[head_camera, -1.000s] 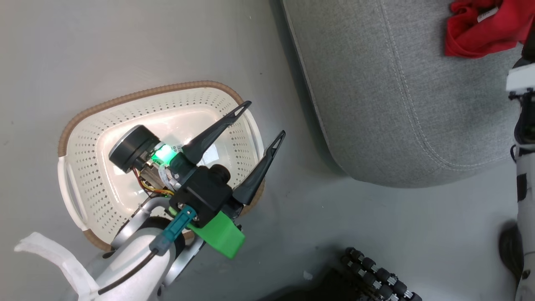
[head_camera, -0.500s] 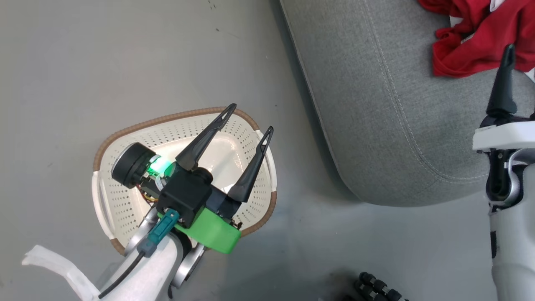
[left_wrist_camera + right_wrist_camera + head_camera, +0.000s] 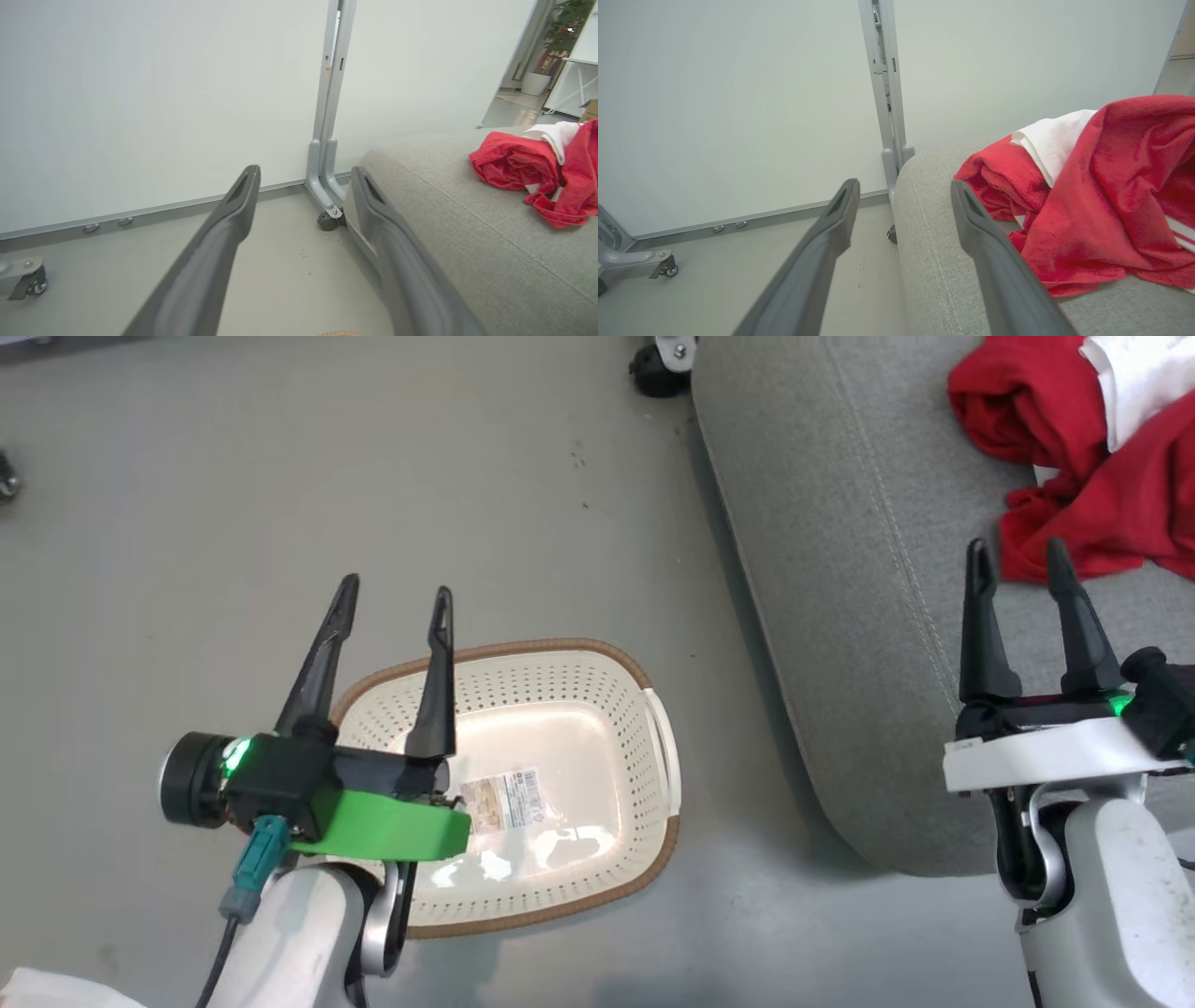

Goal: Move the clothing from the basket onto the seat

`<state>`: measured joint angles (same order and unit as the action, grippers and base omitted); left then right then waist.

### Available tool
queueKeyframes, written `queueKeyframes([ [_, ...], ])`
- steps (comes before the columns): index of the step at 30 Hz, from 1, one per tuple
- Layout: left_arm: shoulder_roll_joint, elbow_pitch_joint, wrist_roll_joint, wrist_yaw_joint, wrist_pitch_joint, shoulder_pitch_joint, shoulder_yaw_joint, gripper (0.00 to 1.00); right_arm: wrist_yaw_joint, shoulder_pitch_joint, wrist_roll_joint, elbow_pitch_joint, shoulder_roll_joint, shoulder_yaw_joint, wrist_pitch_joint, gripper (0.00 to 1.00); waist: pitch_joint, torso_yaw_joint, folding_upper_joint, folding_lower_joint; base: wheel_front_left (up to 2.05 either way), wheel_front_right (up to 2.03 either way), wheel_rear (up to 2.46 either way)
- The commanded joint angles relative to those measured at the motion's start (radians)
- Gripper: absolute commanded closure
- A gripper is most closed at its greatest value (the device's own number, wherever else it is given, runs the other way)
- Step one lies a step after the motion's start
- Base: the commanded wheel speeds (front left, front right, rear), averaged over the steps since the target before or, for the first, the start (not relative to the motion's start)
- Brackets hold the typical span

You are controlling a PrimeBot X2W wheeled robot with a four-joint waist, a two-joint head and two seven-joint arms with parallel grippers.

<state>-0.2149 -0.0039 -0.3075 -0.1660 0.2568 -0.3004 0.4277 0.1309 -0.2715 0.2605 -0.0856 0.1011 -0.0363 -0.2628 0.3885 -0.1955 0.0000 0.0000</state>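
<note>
My jaws stood wide on both arms, with nothing between the fingers of either. My left gripper (image 3: 394,588) hung over the left end of the basket (image 3: 560,646), its two dark fingers pointing away from me past the brown rim. The basket sat on the grey floor (image 3: 187,504), just beside the seat (image 3: 840,569) but apart from it. Its pale bottom showed, with a printed label (image 3: 504,800) stuck to it and a glare of light.

My right gripper (image 3: 1016,549) hung over the front part of the seat, fingertips pointing at the clothing (image 3: 1027,401). The clothing lay on the seat in a crumpled red heap with a fold of white on top, near my right fingertips. I could not tell whether the nearer tip touched the cloth.

Along my left fingers I saw the seat's rounded corner and the red heap off to the right. Behind them a pale wall panel (image 3: 140,93) stood on a grey post (image 3: 329,140) with a caster (image 3: 327,220).
</note>
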Motion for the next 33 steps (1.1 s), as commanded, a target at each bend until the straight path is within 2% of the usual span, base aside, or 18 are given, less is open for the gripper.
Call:
queueKeyframes([
  [1,0.008,0.003,-0.008,-0.016,0.006,0.026,-0.02,0.0,0.0,0.027,-0.01,0.014,-0.003,0.009,-0.003,0.0,-0.059,0.07,0.0,0.0,0.0,0.0,0.0],
  [5,0.033,-0.009,-0.009,-0.038,0.008,0.061,-0.091,0.0,0.0,0.073,-0.019,0.037,-0.007,0.034,-0.003,0.0,-0.091,0.118,0.0,0.0,0.0,0.0,0.0],
  [10,0.057,-0.011,0.012,-0.025,0.008,0.133,-0.176,0.0,0.0,0.121,-0.03,0.054,-0.003,0.05,0.01,0.0,-0.137,0.164,0.0,0.0,0.0,0.0,0.0],
  [15,0.074,-0.002,0.034,0.019,0.009,0.204,-0.24,0.0,0.0,0.178,-0.049,0.082,0.0,0.048,0.043,0.0,-0.191,0.201,0.0,0.0,0.0,0.0,0.0],
  [22,0.084,0.033,0.057,0.087,0.008,0.283,-0.297,0.0,0.0,0.246,-0.064,0.12,-0.004,0.055,0.091,0.0,-0.253,0.216,0.0,0.0,0.0,0.0,0.0],
  [33,0.109,0.085,0.086,0.15,0.008,0.365,-0.331,0.0,0.0,0.349,-0.079,0.158,-0.016,0.055,0.138,0.0,-0.332,0.208,0.0,0.0,0.0,0.0,0.0],
])
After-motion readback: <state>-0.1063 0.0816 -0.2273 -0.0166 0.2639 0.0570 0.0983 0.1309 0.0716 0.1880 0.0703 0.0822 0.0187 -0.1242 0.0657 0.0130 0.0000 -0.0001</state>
